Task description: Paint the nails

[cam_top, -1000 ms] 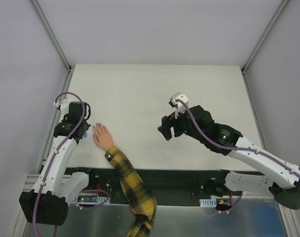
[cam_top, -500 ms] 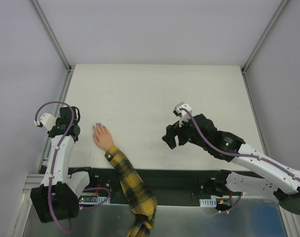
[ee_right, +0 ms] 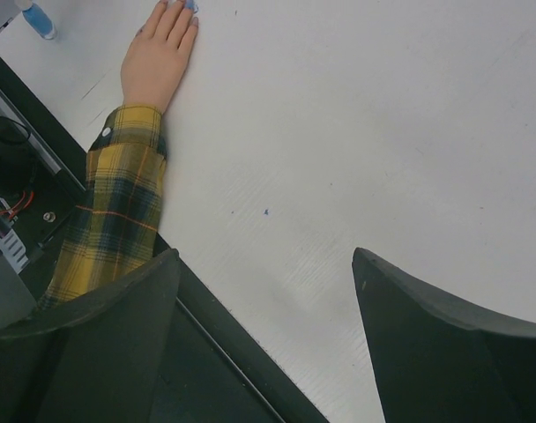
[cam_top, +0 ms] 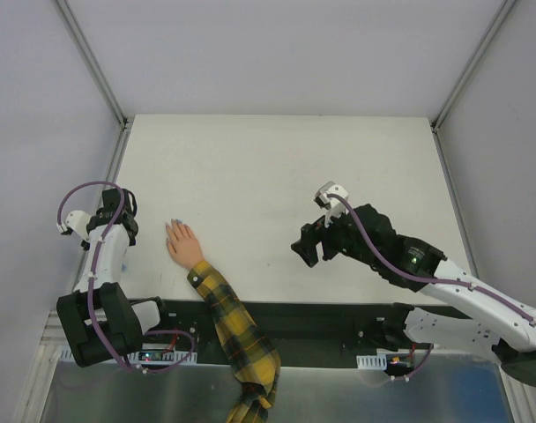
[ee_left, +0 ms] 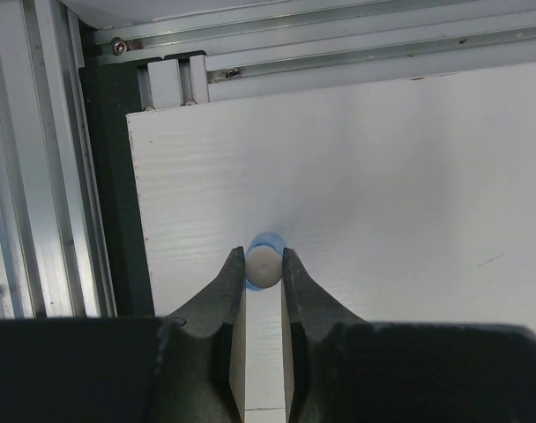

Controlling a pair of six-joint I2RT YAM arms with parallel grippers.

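**Overhead and wrist views.** The white table fills the scene. The right arm reaches in from the near right. Its right gripper is spread wide and empty over bare tabletop, well apart from the hand. The left gripper, near the table's left edge, is clamped on a small round blue-and-white object. A yellow-and-black plaid sleeve crosses the near edge. Its peach hand lies flat on the near-left tabletop. The nails, at fingertips pointing away from the arm bases, are partly tinted light blue.
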